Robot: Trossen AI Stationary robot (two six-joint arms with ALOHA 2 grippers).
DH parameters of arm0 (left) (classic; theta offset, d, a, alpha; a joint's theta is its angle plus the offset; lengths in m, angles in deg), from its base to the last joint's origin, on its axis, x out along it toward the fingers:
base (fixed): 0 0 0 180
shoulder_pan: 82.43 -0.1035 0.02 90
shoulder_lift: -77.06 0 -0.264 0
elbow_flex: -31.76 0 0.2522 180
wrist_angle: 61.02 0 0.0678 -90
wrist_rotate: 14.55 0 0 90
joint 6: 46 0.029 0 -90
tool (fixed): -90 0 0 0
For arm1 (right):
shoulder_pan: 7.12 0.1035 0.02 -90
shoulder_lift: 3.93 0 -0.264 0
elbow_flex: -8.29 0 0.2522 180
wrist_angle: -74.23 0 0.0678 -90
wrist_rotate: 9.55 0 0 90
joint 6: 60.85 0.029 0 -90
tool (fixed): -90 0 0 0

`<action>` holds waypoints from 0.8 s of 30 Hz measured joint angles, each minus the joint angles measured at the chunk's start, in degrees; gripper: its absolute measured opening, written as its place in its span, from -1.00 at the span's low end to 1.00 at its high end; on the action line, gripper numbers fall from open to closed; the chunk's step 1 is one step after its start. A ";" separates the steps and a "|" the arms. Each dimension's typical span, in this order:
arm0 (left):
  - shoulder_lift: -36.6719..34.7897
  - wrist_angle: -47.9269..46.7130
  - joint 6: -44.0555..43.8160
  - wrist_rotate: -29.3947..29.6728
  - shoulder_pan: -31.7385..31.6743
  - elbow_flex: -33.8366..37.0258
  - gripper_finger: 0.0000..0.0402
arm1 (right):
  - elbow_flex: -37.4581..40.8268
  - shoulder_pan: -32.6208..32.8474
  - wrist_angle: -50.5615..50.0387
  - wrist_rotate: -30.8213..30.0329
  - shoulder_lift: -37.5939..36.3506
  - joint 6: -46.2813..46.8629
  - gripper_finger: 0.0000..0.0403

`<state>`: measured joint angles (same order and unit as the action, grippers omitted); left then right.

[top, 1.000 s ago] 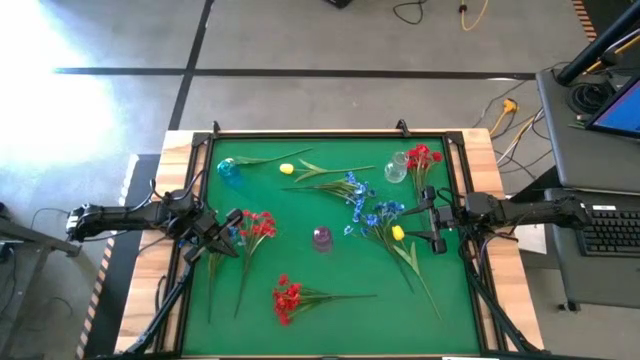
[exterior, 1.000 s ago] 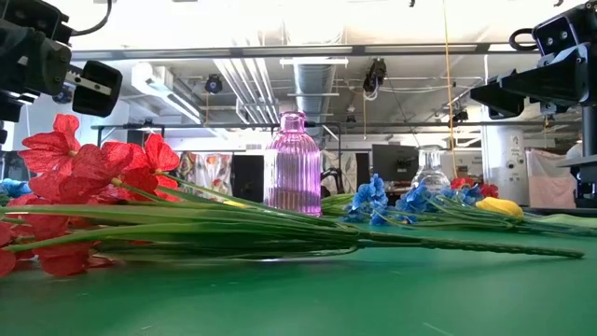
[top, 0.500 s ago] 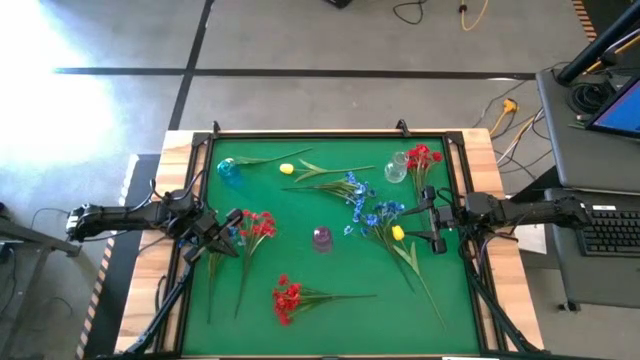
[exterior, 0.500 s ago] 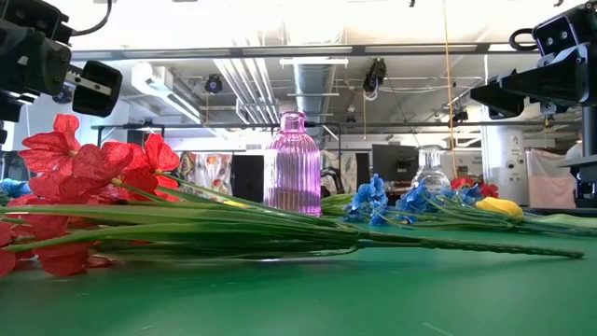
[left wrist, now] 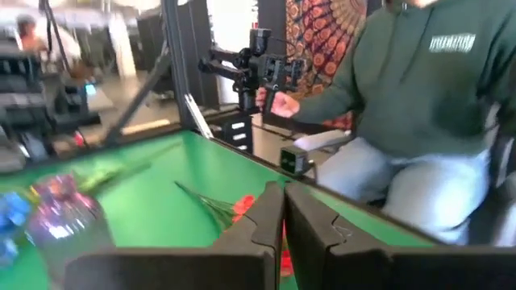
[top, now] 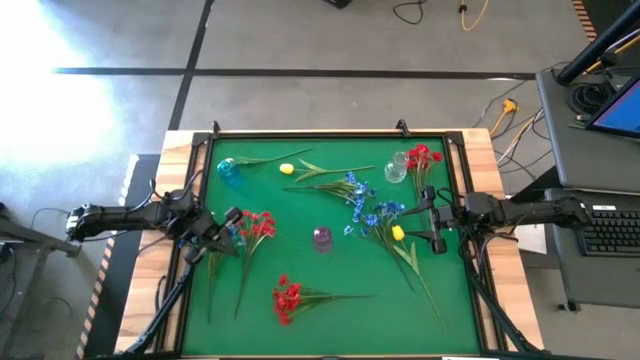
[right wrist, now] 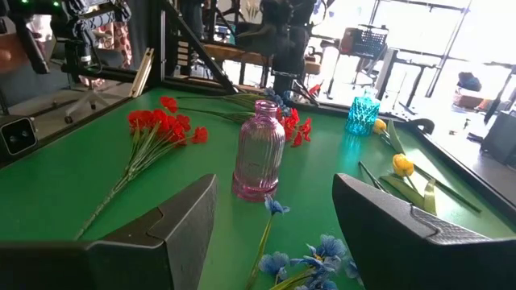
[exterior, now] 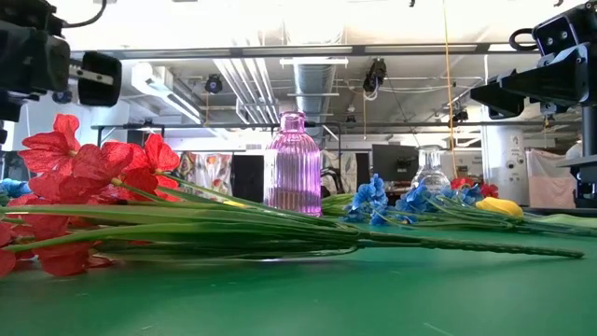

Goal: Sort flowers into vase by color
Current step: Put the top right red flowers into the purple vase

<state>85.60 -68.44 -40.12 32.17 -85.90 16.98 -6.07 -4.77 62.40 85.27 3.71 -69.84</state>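
- On the green table mat (top: pixel 330 320), we saw loose flowers lying flat: red bunches (top: pixel 286 298), blue bunches (top: pixel 354 190) and yellow buds (top: pixel 398 233).
- Our left gripper (top: pixel 229 240) hung above a red bunch (top: pixel 259 226) on the left side, pinched tight with nothing in it.
- Our right gripper (top: pixel 434 226) waited at the right edge, fingers wide apart and empty.
- A ribbed pink glass vase (top: pixel 322 238) stood in the middle, a clear glass vase (top: pixel 396 166) was beside red flowers (top: pixel 422 156), and a small teal glass vase (top: pixel 229 170) stood far left.
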 joint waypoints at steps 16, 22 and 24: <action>0.04 43.56 -20.97 0.66 0.04 -0.02 -1.00 | -0.01 -0.13 5.92 -3.42 0.04 32.10 0.19; 4.62 32.53 -20.12 13.73 0.07 -3.39 -1.00 | -4.09 -0.18 7.23 -5.36 2.63 34.50 0.19; 7.73 26.71 -20.38 18.79 0.04 -6.12 -1.00 | -6.91 -0.27 6.36 -6.64 4.61 34.49 0.19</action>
<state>93.33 -41.73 -60.50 50.96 -85.85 10.86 -12.98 -5.04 68.76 78.63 8.32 -35.35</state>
